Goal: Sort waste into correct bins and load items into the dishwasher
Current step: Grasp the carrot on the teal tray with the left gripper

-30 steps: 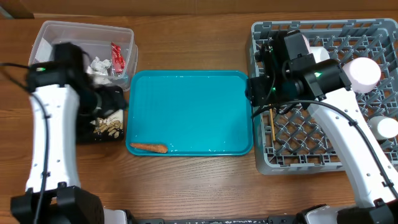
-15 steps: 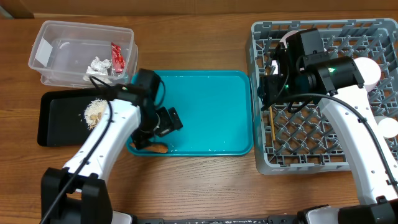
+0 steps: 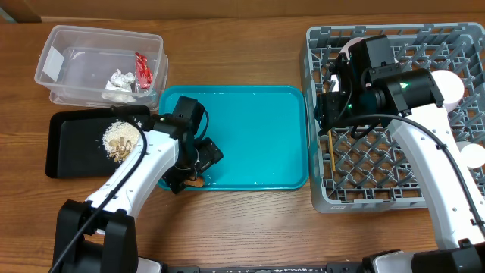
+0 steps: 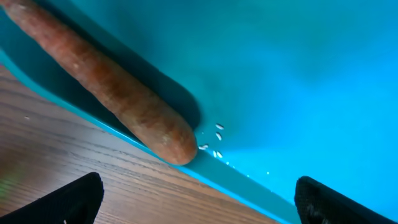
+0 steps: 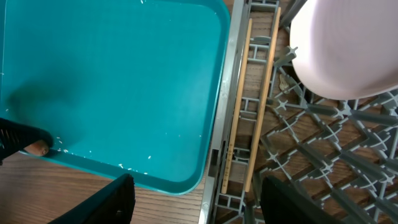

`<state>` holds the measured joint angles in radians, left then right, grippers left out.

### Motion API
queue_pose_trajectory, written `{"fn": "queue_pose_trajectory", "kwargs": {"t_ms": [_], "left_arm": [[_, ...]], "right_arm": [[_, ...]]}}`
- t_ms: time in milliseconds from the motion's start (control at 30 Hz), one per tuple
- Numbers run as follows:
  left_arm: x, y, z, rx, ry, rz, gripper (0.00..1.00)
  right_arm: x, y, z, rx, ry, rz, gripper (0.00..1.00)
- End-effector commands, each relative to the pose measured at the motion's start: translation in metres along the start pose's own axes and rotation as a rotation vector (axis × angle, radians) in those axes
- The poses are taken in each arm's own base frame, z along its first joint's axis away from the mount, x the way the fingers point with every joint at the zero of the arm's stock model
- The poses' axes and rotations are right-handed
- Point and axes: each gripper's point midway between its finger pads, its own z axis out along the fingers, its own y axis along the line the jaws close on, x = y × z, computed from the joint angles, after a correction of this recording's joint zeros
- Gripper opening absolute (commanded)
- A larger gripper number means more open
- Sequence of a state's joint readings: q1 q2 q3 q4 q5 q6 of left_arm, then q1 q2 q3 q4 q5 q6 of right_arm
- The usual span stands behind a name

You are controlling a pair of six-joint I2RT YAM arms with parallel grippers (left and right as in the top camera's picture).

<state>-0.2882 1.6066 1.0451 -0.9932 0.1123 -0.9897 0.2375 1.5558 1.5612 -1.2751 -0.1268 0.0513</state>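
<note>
Carrot [image 4: 124,104] sits just ahead of my left gripper [image 4: 199,198], jaws spread, empty; closing low, I could snag the teal tray [image 4: 298,74] rim beneath.

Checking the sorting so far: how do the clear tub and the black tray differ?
The clear tub is see-through and deep-walled; the black tray is opaque and shallow. The tub holds a red wrapper and crumpled tissues; the tray holds rice and brown scraps. The tub bears a white label; the tray shows none. Both are rectangular and sit beside the teal tray.
</note>
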Motion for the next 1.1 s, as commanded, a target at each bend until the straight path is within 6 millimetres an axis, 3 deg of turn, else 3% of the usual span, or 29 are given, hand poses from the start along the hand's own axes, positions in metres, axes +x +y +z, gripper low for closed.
{"fn": "queue_pose_trajectory", "kwargs": {"t_ms": [0,700,867,1067], "left_arm": [[-0.004,0.008,0.004,-0.032,-0.030,-0.055,1.00],[-0.008,0.013,0.059,-0.115,0.021,-0.071,1.00],[-0.012,0.012,0.063,-0.118,0.010,-0.071,0.90],[-0.015,0.012,0.063,-0.117,-0.004,-0.071,0.90]], "right_arm": [[-0.002,0.002,-0.002,-0.007,-0.009,-0.009,0.67],[-0.001,0.001,-0.002,-0.007,-0.006,-0.008,0.67],[-0.001,0.001,-0.002,-0.007,-0.005,-0.008,0.67],[-0.001,0.001,-0.002,-0.006,-0.006,-0.008,0.67]]}}
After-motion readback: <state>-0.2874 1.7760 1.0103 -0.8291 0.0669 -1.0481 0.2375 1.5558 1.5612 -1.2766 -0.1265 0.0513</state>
